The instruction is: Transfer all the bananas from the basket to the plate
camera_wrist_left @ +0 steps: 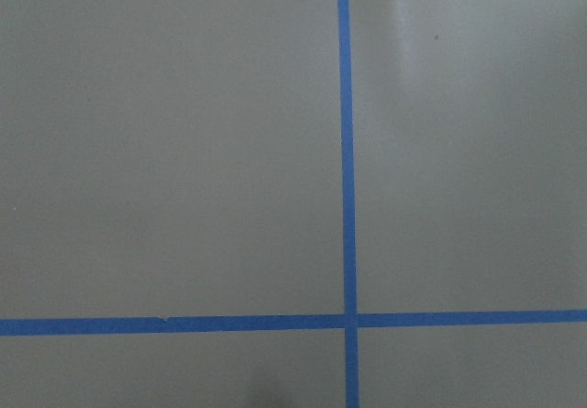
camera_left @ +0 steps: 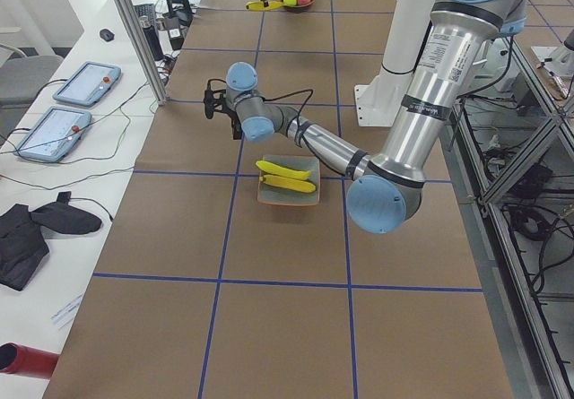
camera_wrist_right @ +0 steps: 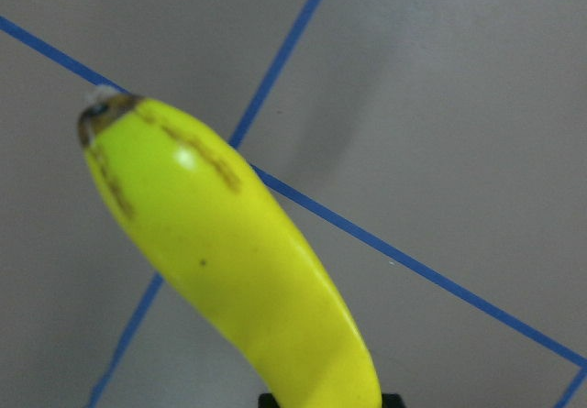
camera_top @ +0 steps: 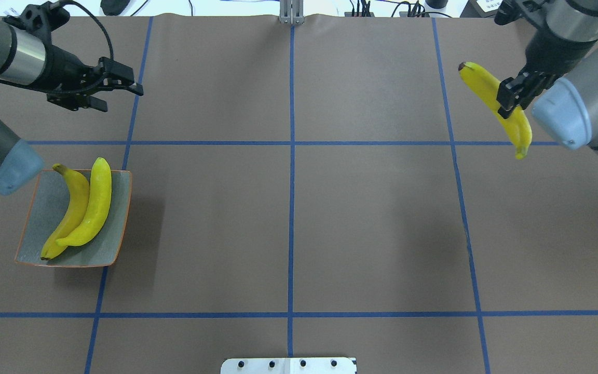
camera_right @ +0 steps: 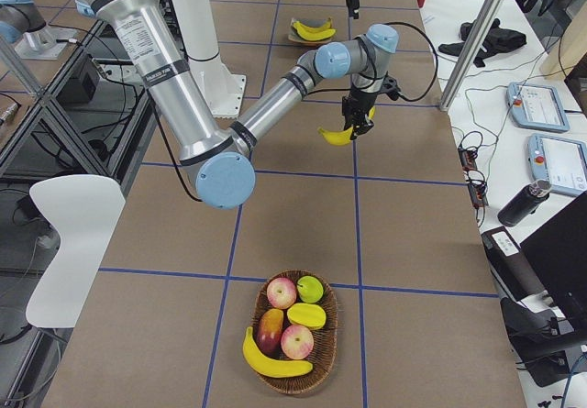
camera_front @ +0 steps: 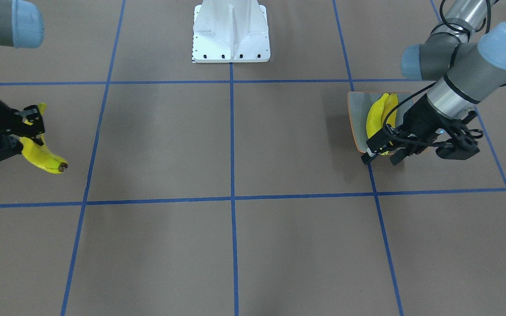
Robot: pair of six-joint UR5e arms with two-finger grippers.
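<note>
A banana [camera_wrist_right: 248,270] fills the close view. The right fingers [camera_top: 506,96] pinch it around its middle and hold it up in the air over the right side of the brown counter [camera_top: 288,223]. Blue tape lines [camera_top: 291,156] cross the counter. The left arm [camera_top: 3,57] hangs over the left side. The left fingers [camera_front: 376,144] are spread apart with nothing in them, above the counter and farther out than the plate. The basket [camera_right: 334,330] sits at the counter's right end. One banana [camera_right: 275,362] lies in it beside other fruit [camera_right: 295,339]. The plate [camera_top: 44,208] sits on the left side. Two bananas [camera_top: 96,202] lie on it side by side, touching.
</note>
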